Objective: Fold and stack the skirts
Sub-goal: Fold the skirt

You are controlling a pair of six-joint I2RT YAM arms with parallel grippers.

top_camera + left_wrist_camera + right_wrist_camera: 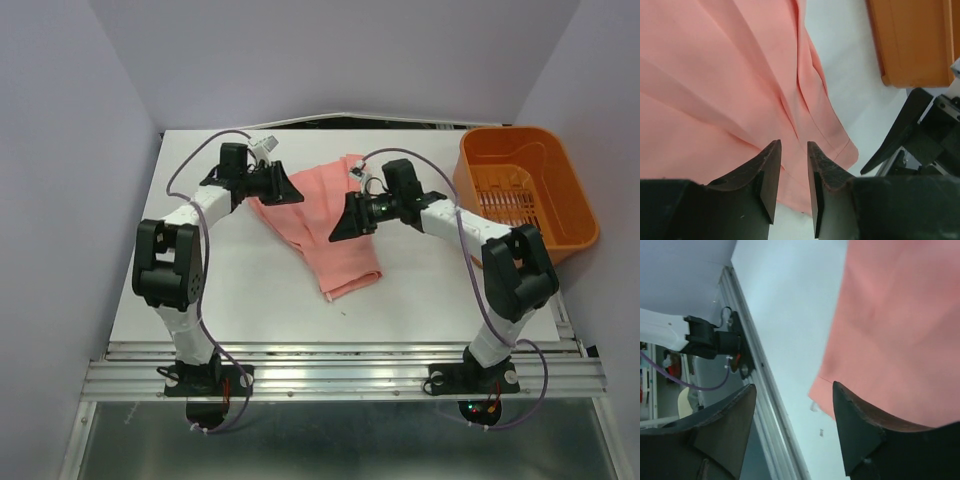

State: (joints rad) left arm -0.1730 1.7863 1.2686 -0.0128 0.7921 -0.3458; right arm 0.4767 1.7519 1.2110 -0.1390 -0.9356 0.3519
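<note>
Two robot arms bend inward over the white table (pixel 250 290), elbows raised and wrists angled toward each other across a single skirt (pixel 320 215). The left gripper (pixel 794 145) hovers at the cloth's far left edge, jaws parted by a narrow gap with nothing between them. The right gripper (pixel 792 387) points at the garment's right side with jaws spread wide and empty, one finger over the fabric's edge; whether it touches cannot be told. The salmon-pink skirt lies flat at the table's middle, running diagonally from the far side toward the near edge, long pleats creasing its surface. An orange basket (pixel 525 190) sits at the far right corner, well apart.
</note>
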